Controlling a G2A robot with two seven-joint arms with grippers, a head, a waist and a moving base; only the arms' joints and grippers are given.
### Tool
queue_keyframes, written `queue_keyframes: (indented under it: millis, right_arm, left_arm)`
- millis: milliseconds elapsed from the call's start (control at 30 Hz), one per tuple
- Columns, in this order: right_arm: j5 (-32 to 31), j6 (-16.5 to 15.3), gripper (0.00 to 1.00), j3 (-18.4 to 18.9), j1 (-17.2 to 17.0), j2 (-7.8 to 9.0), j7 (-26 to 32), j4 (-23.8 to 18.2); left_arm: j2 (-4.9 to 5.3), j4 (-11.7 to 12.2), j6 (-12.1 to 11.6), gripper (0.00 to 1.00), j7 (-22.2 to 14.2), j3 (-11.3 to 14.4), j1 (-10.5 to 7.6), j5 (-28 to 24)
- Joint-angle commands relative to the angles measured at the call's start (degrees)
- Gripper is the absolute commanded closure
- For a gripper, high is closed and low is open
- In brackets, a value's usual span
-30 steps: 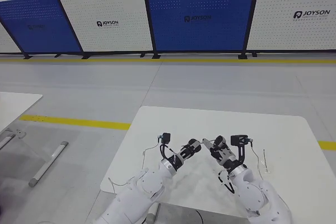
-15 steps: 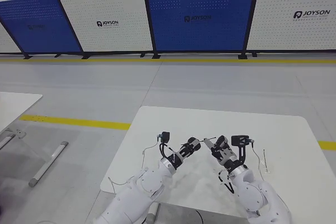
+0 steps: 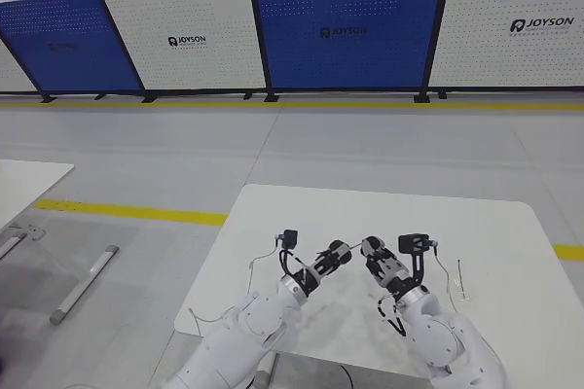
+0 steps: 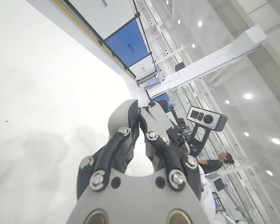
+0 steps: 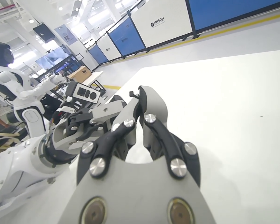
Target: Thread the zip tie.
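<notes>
The right pincer [image 5: 138, 96] pinches the head of the thin black plastic zip tie [image 5: 131, 93]; the left pincer [image 4: 138, 108] clamps its strap. Both have drawn closer above the smooth white counter [image 3: 487, 224].

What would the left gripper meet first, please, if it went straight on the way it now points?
Most likely the right gripper, almost tip to tip with the left gripper; depth is hard to judge, though.
</notes>
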Motion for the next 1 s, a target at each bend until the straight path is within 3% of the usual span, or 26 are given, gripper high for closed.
queue_keyframes:
  millis: [0, 200, 233, 267, 667, 967]
  right_arm:
    - [0.12, -0.10, 1.00, -0.13, 0.21, -0.01, 0.33, 0.17]
    - [0.16, -0.39, 1.00, -0.04, 0.57, 0.05, 0.66, 0.68]
    - [0.14, -0.48, 1.00, 0.06, 0.55, 0.09, 0.66, 0.66]
    - [0.10, -0.56, 1.00, 0.17, 0.50, 0.12, 0.69, 0.63]
    - [1.34, 0.20, 1.00, 1.68, 0.22, 0.42, 1.11, 0.20]
    - [3.21, 0.12, 1.00, 2.53, 0.35, 0.50, 1.34, 0.11]
  left_arm:
    - [-0.02, -0.19, -0.05, 1.00, 0.03, 0.08, 0.04, 0.05]
    - [-0.08, -0.57, 0.29, 1.00, 1.04, 0.06, 0.34, 0.38]
    - [-0.11, -0.61, 0.48, 0.54, 1.28, 0.10, 0.36, 0.31]
    - [-0.16, -0.64, 0.71, 0.00, 1.65, 0.13, 0.42, 0.10]
    - [-0.54, -2.62, -0.05, 0.00, 3.79, -0.26, 1.47, -3.88]
    - [-0.54, -2.62, -0.05, 0.00, 3.79, -0.26, 1.47, -3.88]
